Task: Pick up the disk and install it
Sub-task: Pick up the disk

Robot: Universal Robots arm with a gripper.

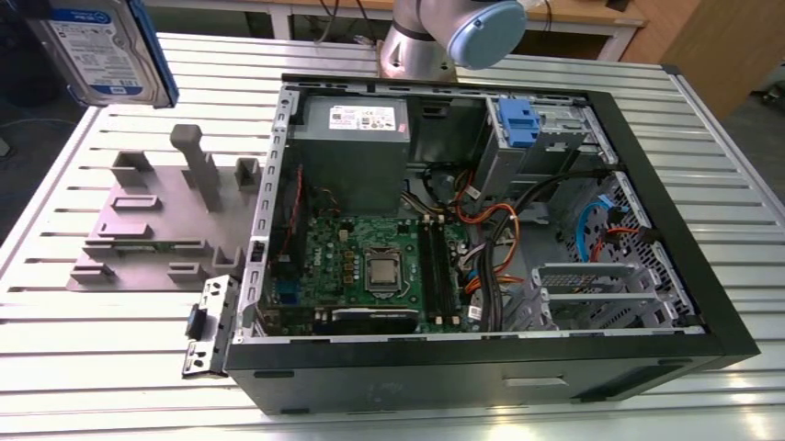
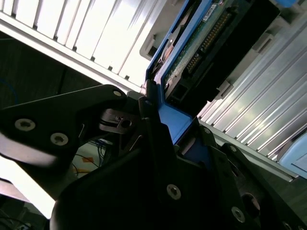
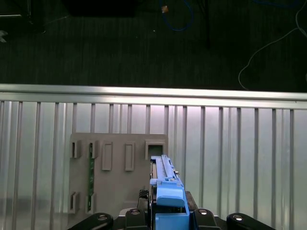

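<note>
The disk [image 1: 105, 50], silver with a white-and-blue label and blue side rails, hangs upright in the air at the exterior view's far upper left, above the table's corner. In the first wrist view I look along its blue rail [image 3: 165, 189] edge-on, over the grey holder plate [image 3: 120, 167]. My gripper [image 3: 165, 213] is shut on the disk, with black fingers on either side of it. The second wrist view shows the disk's green circuit-board side [image 2: 194, 50] and blue rail running out from between the gripper's [image 2: 175, 127] black fingers [image 2: 148, 112].
An open computer case [image 1: 687, 276] lies on the slatted aluminium table [image 1: 123, 358], with a drive bay and blue latch [image 1: 521, 124] at its far end beside a grey power supply [image 1: 356, 124]. The grey holder fixture [image 1: 147, 220] stands at the exterior view's left. The arm's base [image 1: 424, 46] is behind the case.
</note>
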